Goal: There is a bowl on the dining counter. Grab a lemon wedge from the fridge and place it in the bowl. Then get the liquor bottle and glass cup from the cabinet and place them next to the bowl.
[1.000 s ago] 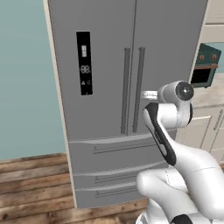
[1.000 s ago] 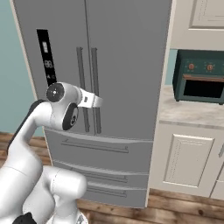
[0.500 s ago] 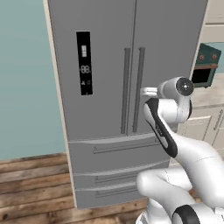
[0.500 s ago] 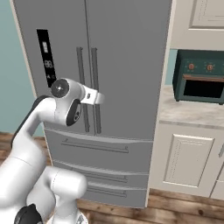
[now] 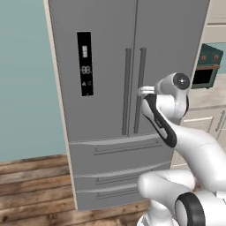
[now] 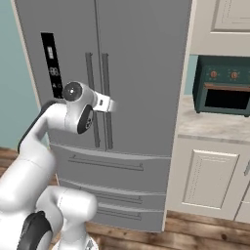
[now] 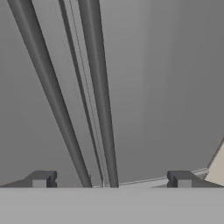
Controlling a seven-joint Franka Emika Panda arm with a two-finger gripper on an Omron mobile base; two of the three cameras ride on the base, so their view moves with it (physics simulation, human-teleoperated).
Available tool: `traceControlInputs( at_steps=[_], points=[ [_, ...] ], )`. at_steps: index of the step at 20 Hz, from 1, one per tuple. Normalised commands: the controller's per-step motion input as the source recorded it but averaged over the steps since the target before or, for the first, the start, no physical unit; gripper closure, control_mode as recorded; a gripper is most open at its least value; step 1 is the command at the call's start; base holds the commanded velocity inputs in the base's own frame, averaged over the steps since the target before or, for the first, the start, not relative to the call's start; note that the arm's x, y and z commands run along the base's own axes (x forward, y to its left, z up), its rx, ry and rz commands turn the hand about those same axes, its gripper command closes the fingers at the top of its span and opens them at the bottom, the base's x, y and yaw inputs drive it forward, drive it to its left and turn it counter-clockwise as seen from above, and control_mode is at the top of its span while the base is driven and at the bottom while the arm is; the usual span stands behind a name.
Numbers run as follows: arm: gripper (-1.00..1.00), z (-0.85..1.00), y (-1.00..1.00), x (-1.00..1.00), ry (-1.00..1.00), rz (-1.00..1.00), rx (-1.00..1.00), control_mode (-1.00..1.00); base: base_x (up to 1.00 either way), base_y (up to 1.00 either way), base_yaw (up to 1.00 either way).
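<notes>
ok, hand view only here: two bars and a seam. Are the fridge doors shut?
Observer: Yes, both fridge doors are shut. Those bars are its door handles.
Operator: Where along them is the gripper?
Observer: The gripper is open, about mid-height, in front of the right handle.
Operator: Anything below?
Observer: Three drawers, also shut.
Operator: And beside the fridge?
Observer: A green oven on the counter to its right.

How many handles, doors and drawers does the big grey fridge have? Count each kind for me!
Fridge parts:
Vertical bar handles: 2
Upper doors: 2
Lower drawers: 3
Black display panel: 1
Total: 8
</notes>
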Motion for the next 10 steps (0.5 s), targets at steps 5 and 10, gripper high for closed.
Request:
traceControlInputs(
  at_steps=[5, 10],
  points=[
    [-1.00, 0.00, 0.18, 0.15, 0.05, 0.07, -0.01, -1.00, 0.00, 0.00, 0.00],
    [-1.00, 0.00, 0.05, 0.16, 0.00, 0.02, 0.00, -1.00, 0.00, 0.00, 0.00]
  ],
)
